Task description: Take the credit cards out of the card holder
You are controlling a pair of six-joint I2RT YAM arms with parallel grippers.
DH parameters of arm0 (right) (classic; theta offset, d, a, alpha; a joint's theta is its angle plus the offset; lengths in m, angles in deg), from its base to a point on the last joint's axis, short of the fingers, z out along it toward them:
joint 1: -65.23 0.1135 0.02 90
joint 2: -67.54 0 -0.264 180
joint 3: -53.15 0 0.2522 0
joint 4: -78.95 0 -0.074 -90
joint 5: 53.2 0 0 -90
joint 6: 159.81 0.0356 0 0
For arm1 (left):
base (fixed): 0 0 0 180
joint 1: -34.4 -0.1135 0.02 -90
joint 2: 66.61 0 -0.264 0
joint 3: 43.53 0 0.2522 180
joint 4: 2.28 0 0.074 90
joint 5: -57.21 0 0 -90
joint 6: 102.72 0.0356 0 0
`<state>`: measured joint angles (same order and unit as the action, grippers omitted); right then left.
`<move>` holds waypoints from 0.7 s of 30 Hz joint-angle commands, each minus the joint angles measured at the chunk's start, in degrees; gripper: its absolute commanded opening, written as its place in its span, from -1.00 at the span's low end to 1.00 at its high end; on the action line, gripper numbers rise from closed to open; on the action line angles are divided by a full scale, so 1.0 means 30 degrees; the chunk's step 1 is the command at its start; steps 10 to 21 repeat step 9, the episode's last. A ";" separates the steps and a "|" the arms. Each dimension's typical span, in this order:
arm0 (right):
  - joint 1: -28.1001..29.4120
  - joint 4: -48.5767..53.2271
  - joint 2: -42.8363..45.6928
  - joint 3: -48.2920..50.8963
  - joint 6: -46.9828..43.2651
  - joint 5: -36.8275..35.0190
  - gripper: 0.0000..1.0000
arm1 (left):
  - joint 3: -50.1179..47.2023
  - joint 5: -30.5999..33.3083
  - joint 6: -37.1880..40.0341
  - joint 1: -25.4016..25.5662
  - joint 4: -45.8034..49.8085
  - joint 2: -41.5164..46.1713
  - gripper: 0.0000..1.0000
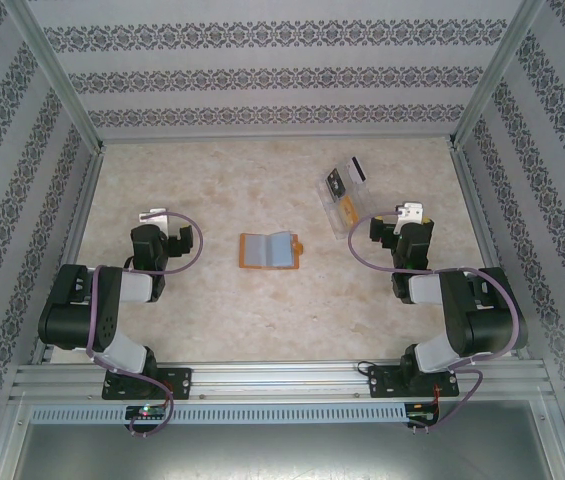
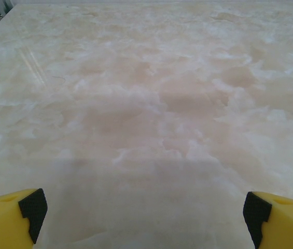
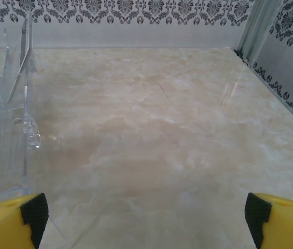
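- The card holder [image 1: 270, 249] was seen lying open and flat on the table [image 1: 212, 180], between the two arms. Its long axis ran across from left to right with a slight tilt, and a small tab was at its right end.
- It was placed to the right of the left jaws and to the left of the right jaws. The left jaws were judged the nearer, though not by much.
- Both pairs of jaws were set wide apart and clamped on nothing, as shown by the yellow fingertips [image 2: 11, 218] at the lower corners of each wrist view.
- Credit cards [image 1: 336, 183] were seen in a clear tray [image 1: 338, 226] just beside the right jaws. Whether any remained in the holder's greyish pockets could not be told.
- Holder and tray were laid out together in the top view. Bare table was shown ahead in the left wrist view, and the tray's wall [image 3: 11, 119] at the left of the right wrist view.
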<state>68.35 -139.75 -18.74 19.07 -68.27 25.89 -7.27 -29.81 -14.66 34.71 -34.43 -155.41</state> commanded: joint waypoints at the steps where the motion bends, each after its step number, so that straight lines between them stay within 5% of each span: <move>1: -0.0072 -0.0118 -0.0060 -0.0297 0.0352 -0.0173 0.96 | 0.0377 -0.0292 0.0351 0.0004 -0.0630 -0.0211 0.99; 21: -0.0071 -0.0501 0.0054 -0.0046 0.0092 0.0487 0.97 | 0.0380 -0.0349 0.0381 -0.0010 -0.0632 -0.0252 0.99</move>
